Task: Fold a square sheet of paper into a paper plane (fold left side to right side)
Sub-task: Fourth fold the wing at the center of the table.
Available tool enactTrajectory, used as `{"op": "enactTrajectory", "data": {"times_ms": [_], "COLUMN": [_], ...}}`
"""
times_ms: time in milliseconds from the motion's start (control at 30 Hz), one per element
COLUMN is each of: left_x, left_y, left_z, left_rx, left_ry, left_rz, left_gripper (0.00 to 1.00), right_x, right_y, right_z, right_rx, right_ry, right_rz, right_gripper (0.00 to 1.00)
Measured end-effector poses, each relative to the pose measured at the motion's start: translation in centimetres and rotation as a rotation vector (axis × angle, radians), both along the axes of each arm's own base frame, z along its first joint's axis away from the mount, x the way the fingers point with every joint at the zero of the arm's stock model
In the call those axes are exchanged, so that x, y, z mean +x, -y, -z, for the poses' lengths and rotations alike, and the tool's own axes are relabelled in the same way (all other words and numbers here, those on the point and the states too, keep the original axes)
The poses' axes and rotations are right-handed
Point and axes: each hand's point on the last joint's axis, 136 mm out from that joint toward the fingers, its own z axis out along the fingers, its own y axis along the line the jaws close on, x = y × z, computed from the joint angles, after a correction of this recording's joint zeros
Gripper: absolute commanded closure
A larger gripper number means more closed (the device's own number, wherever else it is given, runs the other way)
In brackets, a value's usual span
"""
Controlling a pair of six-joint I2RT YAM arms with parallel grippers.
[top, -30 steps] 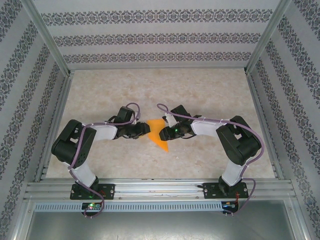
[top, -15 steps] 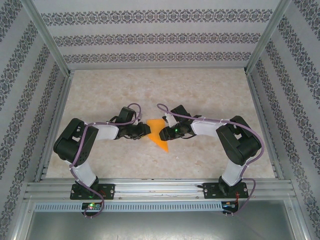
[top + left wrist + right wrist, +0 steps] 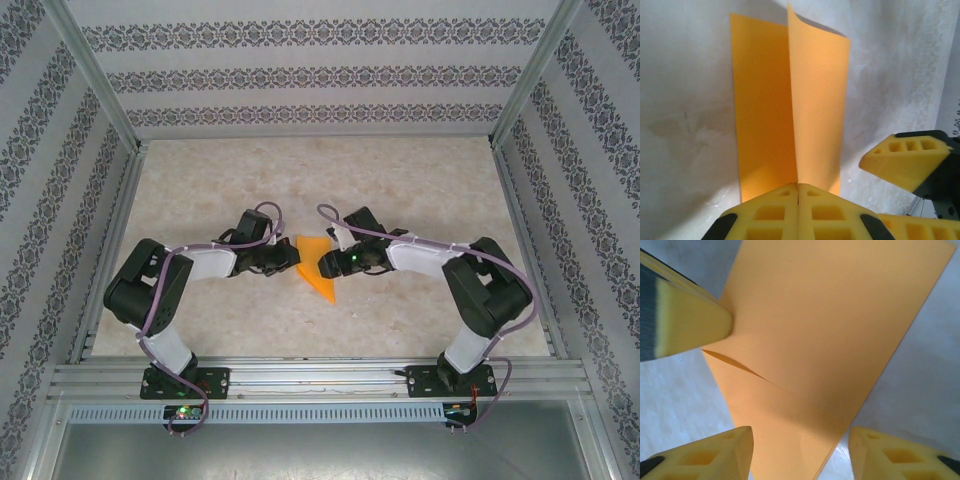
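The orange sheet of paper (image 3: 314, 268) lies mid-table as a pointed shape, its tip toward the near edge. In the left wrist view the paper (image 3: 765, 110) has one long flap standing up along a centre crease. My left gripper (image 3: 798, 186) is shut on the near end of that crease. It reaches the paper's left edge in the top view (image 3: 294, 257). My right gripper (image 3: 800, 452) hovers open over the paper's (image 3: 830, 325) narrow end, one finger either side. It meets the paper's right edge in the top view (image 3: 325, 265). A left fingertip (image 3: 695, 325) touches the paper's left edge.
The pale marbled tabletop (image 3: 400, 190) is fenced by patterned walls and metal posts. An aluminium rail (image 3: 320, 378) carrying both arm bases runs along the near edge. The right gripper's yellow fingers (image 3: 905, 160) sit close to the right of the paper in the left wrist view.
The paper's outline looks narrower from above, its left edge drawn in toward the centre. The right gripper has shifted slightly up and right, and the right arm's elbow moved right.
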Motion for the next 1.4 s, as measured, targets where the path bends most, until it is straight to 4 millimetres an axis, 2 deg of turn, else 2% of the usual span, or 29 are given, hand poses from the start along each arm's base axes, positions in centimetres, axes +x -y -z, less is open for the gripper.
{"op": "enactTrajectory", "data": {"times_ms": [100,233,333,467,567,667,767,967,1100,1400], "left_x": [0.3,0.5,0.6,0.4,0.2,0.1,0.2,0.2,0.1,-0.1], "left_y": [0.2,0.3,0.4,0.5,0.6,0.7,0.7,0.7,0.9,1.1], "left_z": [-0.9,-1.6,-1.7,-1.8,-1.8,-1.8,-2.0,-2.0,-2.1,-2.2], "left_rx": [-0.014,-0.026,-0.031,-0.037,-0.038,-0.037,-0.036,-0.036,-0.036,-0.039], "left_ry": [0.017,0.025,0.016,-0.006,-0.025,-0.034,-0.036,-0.038,-0.037,-0.042], "left_rz": [-0.002,-0.01,-0.018,-0.031,-0.036,-0.037,-0.04,-0.04,-0.035,-0.033], "left_gripper": [0.94,0.94,0.94,0.93,0.93,0.93,0.93,0.93,0.93,0.93], "right_x": [0.3,-0.5,-1.6,-6.4,-7.7,-7.4,-6.8,-5.5,-5.0,-4.4], "right_y": [0.3,0.0,-0.3,-3.3,-3.7,-2.7,-1.8,-2.5,-3.1,-3.6], "right_z": [-2.3,-4.1,-3.5,-2.4,-0.8,1.1,1.9,1.3,1.6,1.8], "right_rx": [-0.007,-0.04,-0.138,-0.254,-0.341,-0.44,-0.5,-0.509,-0.516,-0.533], "right_ry": [0.073,0.145,0.193,0.271,0.302,0.311,0.325,0.365,0.371,0.388], "right_rz": [0.016,0.004,-0.002,-0.131,-0.153,-0.129,-0.098,-0.068,-0.067,-0.074], "right_gripper": [0.43,0.43,0.45,0.47,0.49,0.51,0.52,0.54,0.55,0.7]}}
